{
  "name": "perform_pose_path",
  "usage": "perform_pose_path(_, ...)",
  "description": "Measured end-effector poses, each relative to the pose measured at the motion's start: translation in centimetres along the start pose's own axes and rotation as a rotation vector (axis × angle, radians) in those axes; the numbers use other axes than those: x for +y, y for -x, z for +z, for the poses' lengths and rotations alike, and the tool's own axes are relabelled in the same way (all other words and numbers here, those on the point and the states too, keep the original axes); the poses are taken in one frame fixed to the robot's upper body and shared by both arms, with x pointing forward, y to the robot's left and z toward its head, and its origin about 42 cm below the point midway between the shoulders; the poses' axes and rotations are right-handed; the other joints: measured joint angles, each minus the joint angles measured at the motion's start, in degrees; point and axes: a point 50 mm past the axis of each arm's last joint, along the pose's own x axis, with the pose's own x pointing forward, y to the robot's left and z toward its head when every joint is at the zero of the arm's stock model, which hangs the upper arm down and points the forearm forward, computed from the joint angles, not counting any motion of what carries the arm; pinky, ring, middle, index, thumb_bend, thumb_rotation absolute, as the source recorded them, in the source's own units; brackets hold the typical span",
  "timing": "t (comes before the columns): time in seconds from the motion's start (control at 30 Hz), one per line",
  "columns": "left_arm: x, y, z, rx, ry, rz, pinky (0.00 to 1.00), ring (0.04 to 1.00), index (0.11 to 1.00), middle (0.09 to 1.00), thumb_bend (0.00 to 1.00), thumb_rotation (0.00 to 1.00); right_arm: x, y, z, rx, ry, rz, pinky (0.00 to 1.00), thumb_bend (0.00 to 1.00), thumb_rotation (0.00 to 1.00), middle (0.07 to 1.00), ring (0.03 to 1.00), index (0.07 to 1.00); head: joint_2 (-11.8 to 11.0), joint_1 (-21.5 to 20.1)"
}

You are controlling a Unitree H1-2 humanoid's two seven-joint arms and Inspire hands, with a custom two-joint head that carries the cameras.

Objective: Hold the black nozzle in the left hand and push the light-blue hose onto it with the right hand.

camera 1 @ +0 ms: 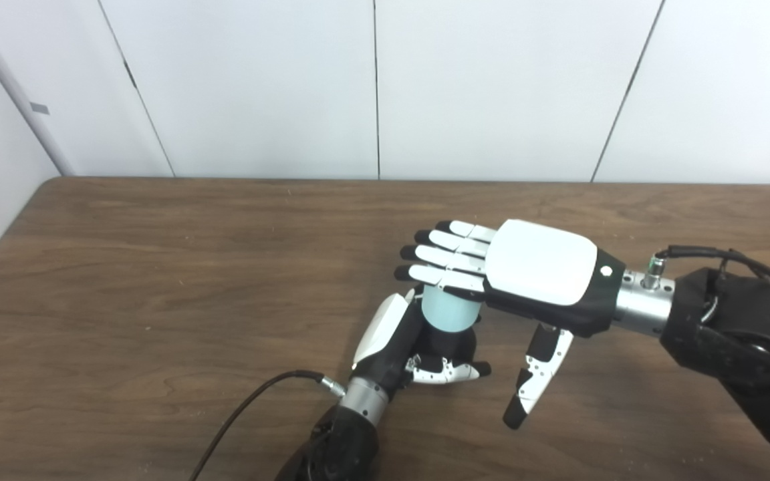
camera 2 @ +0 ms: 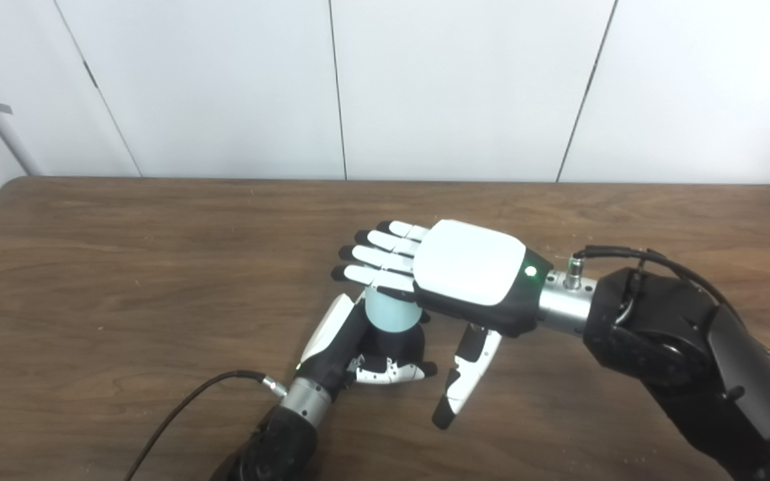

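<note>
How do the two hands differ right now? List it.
The left hand is curled around the black nozzle, side-on; the right hand lies flat, palm down, its fingers straight over the light-blue hose. The left sits low near the table; the right is above it. Both are white and black.

Lab-like room: bare white wall panels (camera 1: 244, 87), wooden table (camera 1: 158, 280).
</note>
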Motion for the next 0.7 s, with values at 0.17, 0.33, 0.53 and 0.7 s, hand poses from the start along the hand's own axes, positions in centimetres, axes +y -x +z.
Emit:
perform_pose_path(0.17,0.03,0.02,-0.04,0.001,-0.003,-0.001,1.0,0.864,0.49,0.821,0.51,0.07,0.03,-0.02,-0.01,-0.002,0.002,-0.001,1.0,0.9,0.72,1.0,1.0,0.981,0.1,0.0)
perform_pose_path(0.33,0.07,0.04,-0.06,0.002,-0.006,-0.002,1.0,0.865,0.49,0.821,0.51,0.07,0.23,-0.11,-0.28,-0.004,-0.004,-0.005,1.0,0.9,0.72,1.0,1.0,0.981,0.2,0.0)
perform_pose_path(0.53,0.09,0.05,-0.04,0.002,-0.006,-0.002,1.0,0.865,0.49,0.822,0.51,0.07,0.29,-0.15,-0.41,-0.009,-0.021,-0.009,1.0,0.9,0.71,1.0,1.0,0.982,0.3,0.1)
perform_pose_path(0.7,0.1,0.06,-0.01,0.002,-0.006,-0.001,1.0,0.865,0.49,0.823,0.51,0.07,0.32,-0.17,-0.43,-0.015,-0.038,-0.012,1.0,0.91,0.71,1.0,1.0,0.982,0.3,0.1)
